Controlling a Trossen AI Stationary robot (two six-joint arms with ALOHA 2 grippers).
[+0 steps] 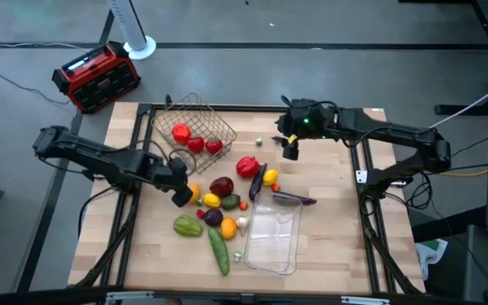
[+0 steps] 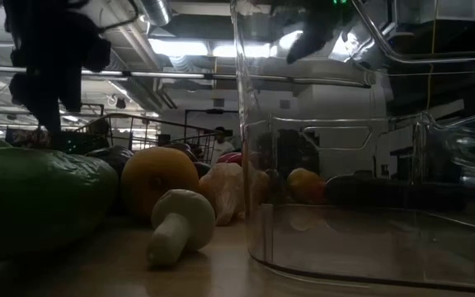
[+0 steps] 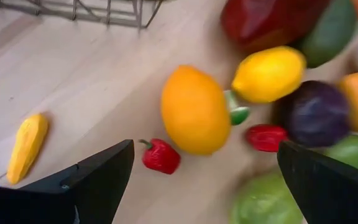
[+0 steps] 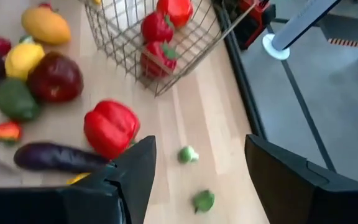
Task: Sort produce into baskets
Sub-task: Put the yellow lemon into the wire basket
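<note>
The produce (image 1: 219,203) lies in a heap at the table's middle. The wire basket (image 1: 191,127) stands at the far left with three red pieces inside. The clear tray (image 1: 274,241) sits near the front, and a purple eggplant (image 1: 295,199) lies at its far rim. My left gripper (image 1: 182,196) (image 3: 205,152) hangs open above the heap's left edge, over an orange fruit (image 3: 194,109) and a small red pepper (image 3: 160,155). My right gripper (image 1: 291,151) (image 4: 201,146) is open and raised, right of the basket, above two small green pieces (image 4: 187,154).
A red-and-black box (image 1: 96,76) sits on the floor beyond the far left corner. A green cucumber (image 1: 219,252) and a green squash (image 1: 187,225) lie left of the tray. A white mushroom (image 2: 180,223) lies near the front edge. There is bare wood on the table's right side (image 1: 346,212).
</note>
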